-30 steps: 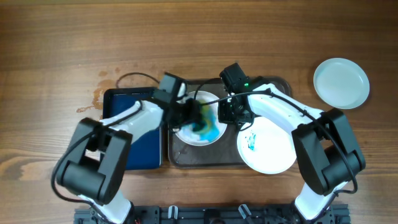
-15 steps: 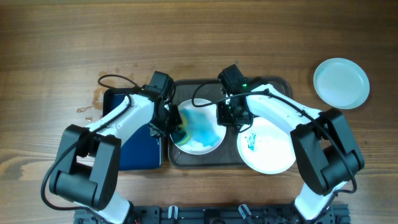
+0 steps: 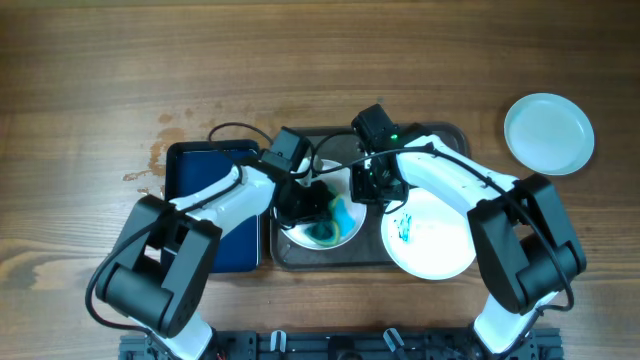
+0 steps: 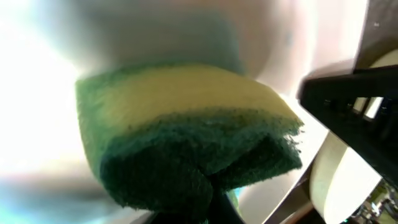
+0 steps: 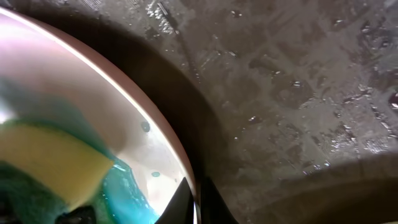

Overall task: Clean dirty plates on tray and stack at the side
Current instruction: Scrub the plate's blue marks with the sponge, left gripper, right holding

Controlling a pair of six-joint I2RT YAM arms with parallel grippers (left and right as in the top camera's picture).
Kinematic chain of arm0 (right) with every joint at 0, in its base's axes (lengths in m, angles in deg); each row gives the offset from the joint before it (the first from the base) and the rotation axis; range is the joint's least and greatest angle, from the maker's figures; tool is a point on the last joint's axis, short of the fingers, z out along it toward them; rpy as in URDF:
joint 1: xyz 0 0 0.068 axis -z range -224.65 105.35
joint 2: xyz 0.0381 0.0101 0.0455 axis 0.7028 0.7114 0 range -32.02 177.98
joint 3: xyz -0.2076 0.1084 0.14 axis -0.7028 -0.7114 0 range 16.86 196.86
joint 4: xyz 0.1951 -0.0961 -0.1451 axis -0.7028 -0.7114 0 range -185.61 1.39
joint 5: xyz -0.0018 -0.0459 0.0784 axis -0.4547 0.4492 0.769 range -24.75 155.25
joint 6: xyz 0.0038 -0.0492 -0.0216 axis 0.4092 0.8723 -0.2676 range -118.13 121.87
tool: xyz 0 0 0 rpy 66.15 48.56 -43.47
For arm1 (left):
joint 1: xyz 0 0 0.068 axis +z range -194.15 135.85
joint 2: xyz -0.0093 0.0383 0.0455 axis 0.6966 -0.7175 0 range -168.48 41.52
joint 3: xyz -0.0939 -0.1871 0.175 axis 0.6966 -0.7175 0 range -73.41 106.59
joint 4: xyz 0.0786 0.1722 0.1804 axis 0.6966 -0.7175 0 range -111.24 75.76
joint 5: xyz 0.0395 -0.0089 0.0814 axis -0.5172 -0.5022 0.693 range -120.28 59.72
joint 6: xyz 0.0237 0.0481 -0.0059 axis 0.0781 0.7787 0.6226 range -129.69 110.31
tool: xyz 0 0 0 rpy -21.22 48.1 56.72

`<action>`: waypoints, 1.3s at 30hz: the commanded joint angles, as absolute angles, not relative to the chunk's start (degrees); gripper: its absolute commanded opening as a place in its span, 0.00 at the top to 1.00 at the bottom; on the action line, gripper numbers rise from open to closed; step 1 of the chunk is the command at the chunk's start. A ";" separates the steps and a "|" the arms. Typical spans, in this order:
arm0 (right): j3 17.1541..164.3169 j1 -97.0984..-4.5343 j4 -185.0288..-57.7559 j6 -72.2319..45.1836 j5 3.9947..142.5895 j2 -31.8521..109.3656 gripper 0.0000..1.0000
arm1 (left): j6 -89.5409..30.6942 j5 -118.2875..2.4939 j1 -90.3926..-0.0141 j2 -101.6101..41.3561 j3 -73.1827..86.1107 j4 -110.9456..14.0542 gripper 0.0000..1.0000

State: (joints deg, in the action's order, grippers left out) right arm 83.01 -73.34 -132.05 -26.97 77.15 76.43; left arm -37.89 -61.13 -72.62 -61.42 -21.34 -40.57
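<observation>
My left gripper (image 3: 318, 205) is clamped tight on the sponge (image 4: 186, 143), pressing it into the plate (image 5: 74, 93) that sits on the left side of the tray (image 3: 440, 135) — teal smear shows around the sponge, so this one isn't clean yet. My right gripper (image 3: 368, 188) is pinched shut on that plate's right rim, I'd say to stop it sliding under the scrubbing. A second marked plate (image 3: 435, 245) overlaps the tray's right edge, waiting its turn. A clean-looking plate (image 3: 548, 133) lies well apart at the far right — the stacking spot, I reckon.
</observation>
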 commanded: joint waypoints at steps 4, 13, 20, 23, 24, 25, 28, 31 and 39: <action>81.98 -72.86 -132.40 -26.75 72.73 78.50 0.95 | -43.23 -64.26 -73.80 -63.93 -23.04 -31.80 0.96; 82.00 -72.84 -132.40 -26.77 72.73 78.50 0.95 | -46.20 -43.69 -71.38 -63.93 -23.04 -25.07 0.96; 82.00 -72.75 -132.38 -26.66 72.73 78.50 0.95 | -46.20 -24.15 -68.34 -63.93 -23.04 -40.39 0.96; 82.00 -72.75 -132.22 -26.73 72.73 78.50 0.96 | -46.18 -22.42 -67.53 -63.93 -23.04 -44.78 0.96; 82.00 -72.75 -132.16 -26.73 72.73 78.50 0.96 | -46.18 -22.49 -67.42 -63.93 -23.04 -45.62 0.96; 82.00 -72.75 -132.11 -26.77 72.73 78.50 0.95 | -46.18 -22.49 -67.44 -63.93 -23.04 -46.45 0.96; 82.00 -72.75 -132.20 -26.75 72.73 78.50 0.95 | -46.15 -23.54 -67.55 -63.93 -23.04 -50.21 0.96; 82.00 -72.75 -132.20 -26.73 72.73 78.50 0.96 | -45.98 -25.33 -67.55 -63.93 -23.04 -54.31 0.96; 82.00 -72.75 -132.18 -26.68 72.73 78.50 0.95 | -38.09 -40.91 -67.55 -63.93 -23.04 -57.22 0.96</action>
